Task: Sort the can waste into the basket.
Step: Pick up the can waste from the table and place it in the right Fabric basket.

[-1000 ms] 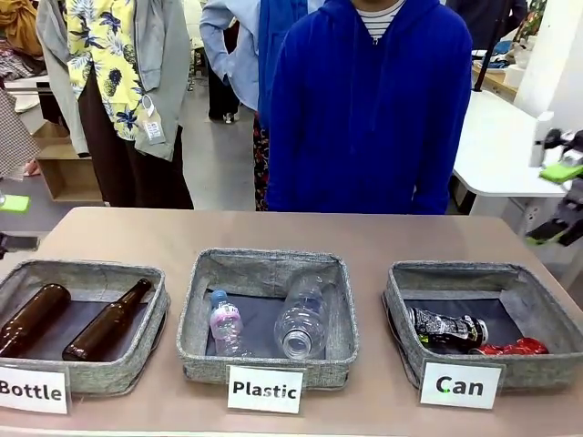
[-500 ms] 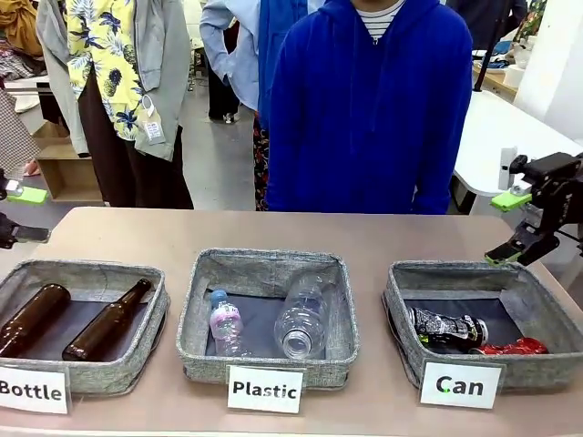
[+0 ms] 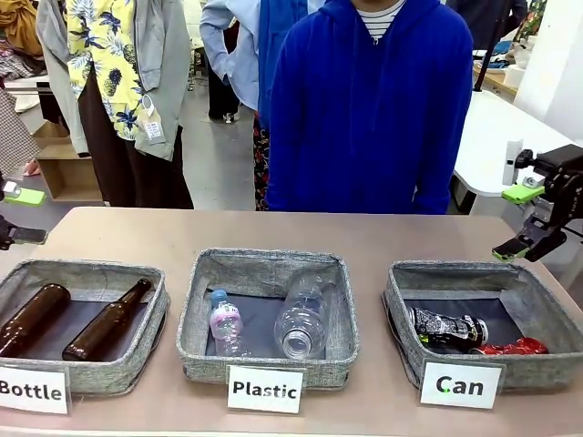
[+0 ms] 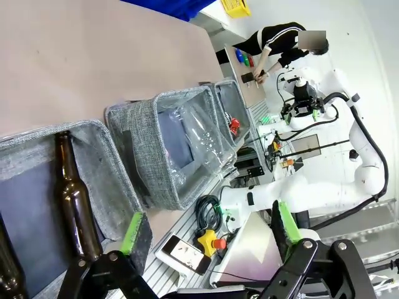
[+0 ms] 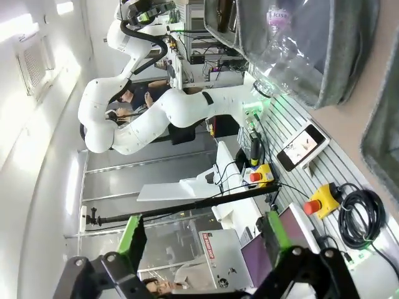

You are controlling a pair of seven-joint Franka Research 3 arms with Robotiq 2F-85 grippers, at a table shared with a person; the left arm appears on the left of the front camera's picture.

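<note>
Right tool wide open, empty, above basket, left tool likewise

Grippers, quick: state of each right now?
Left gripper: open, holding nothing.
Right gripper: open, holding nothing.

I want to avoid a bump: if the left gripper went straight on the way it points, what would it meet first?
Probably the other arm's white base, well beyond its open fingers; depth is uncertain.

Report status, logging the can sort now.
Both jaws open, empty. Black can and red can lie in Can basket. Nothing in the way.
</note>
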